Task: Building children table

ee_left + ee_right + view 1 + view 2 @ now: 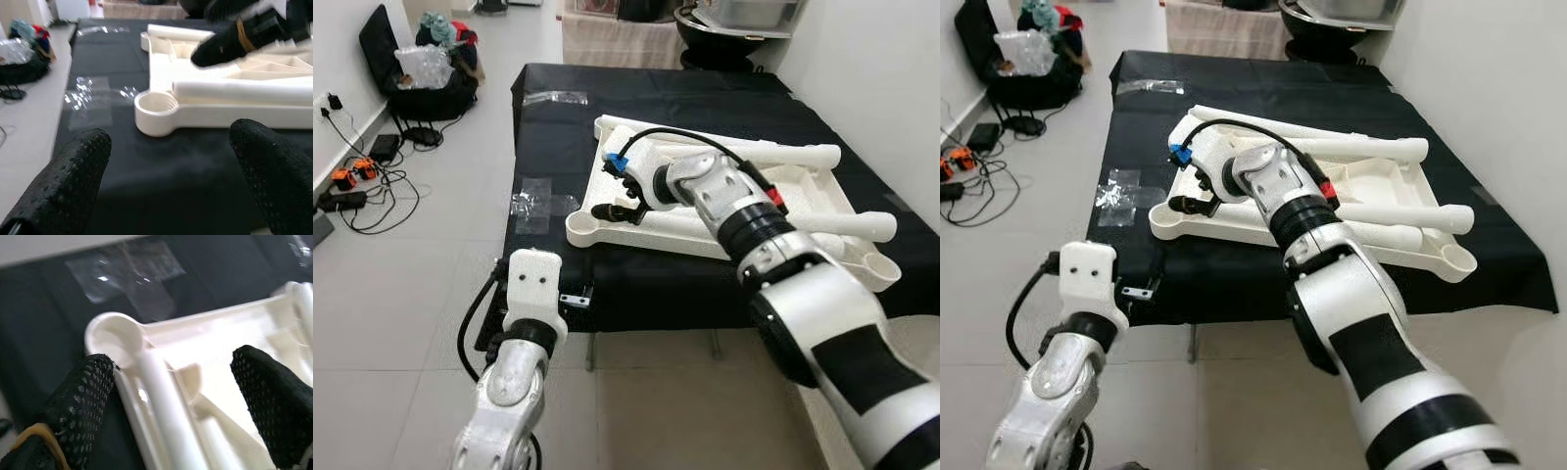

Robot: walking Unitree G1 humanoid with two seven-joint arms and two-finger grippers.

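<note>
A tiled room with cables (357, 181) and a black bag (421, 73) along the left wall holds a low table (724, 98) draped in black cloth. On it, toward the near edge and spanning most of its width, lies the white plastic tabletop (803, 186), upside down with its ribs showing, and several white legs (847, 226) rest loose across it. Strips of clear tape are stuck on the cloth by the table's left edge. The right gripper (625, 196) reaches over the tabletop's near-left corner, its jaws spread wide either side of a leg (166, 406) that lies just beside the round corner socket (115, 335); nothing is pinched yet. The left gripper (171, 171) hovers short of the table's near edge, jaws also spread and empty, looking at that same socket. The next step looks like closing on the leg and standing it into the socket. The risks: the smooth round leg could roll away or slip as the jaws close, or the unheld tabletop could slide on the cloth toward the near edge if pushed.
</note>
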